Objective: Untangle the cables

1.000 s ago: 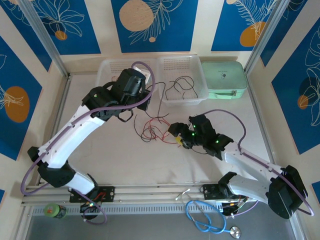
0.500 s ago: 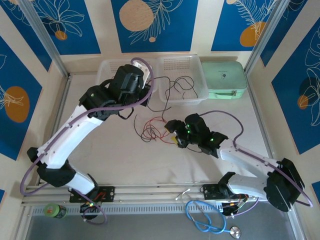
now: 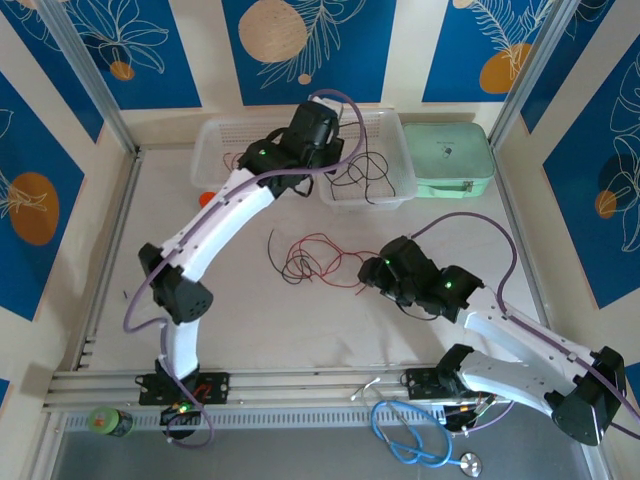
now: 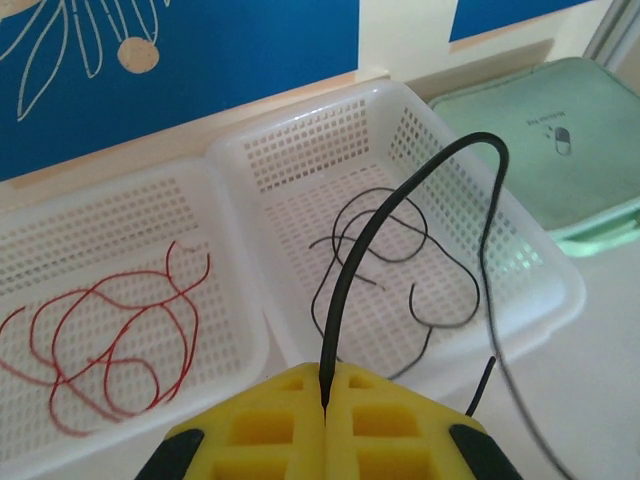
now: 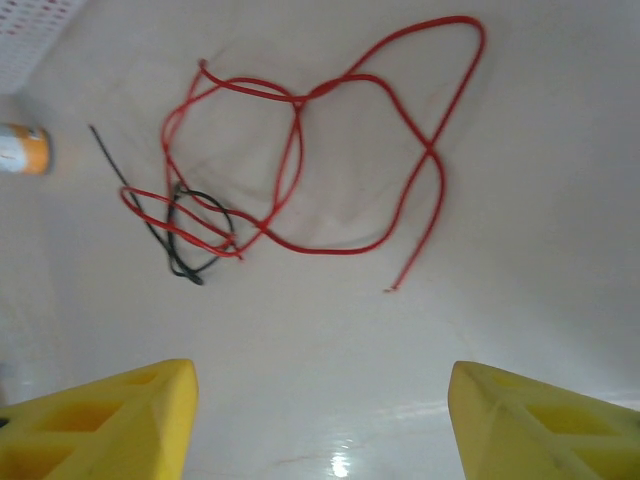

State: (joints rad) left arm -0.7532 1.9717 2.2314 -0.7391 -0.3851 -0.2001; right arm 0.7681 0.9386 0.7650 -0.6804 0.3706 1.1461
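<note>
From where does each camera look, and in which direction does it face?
Top view: above and behind the bases, looking down on the table; left arm and right arm show.
Left wrist: facing the two white baskets; left gripper shows, shut on a black cable.
Right wrist: facing down at the red cables on the table; open right gripper shows.
Shared: top and right wrist views both show the red cables.

Left claw point(image 4: 325, 388) swung to right basket point(image 4: 300, 125) with black cable point(image 4: 381, 214), right claw point(image 5: 320, 405) backed off red tangle point(image 5: 297, 140)
</note>
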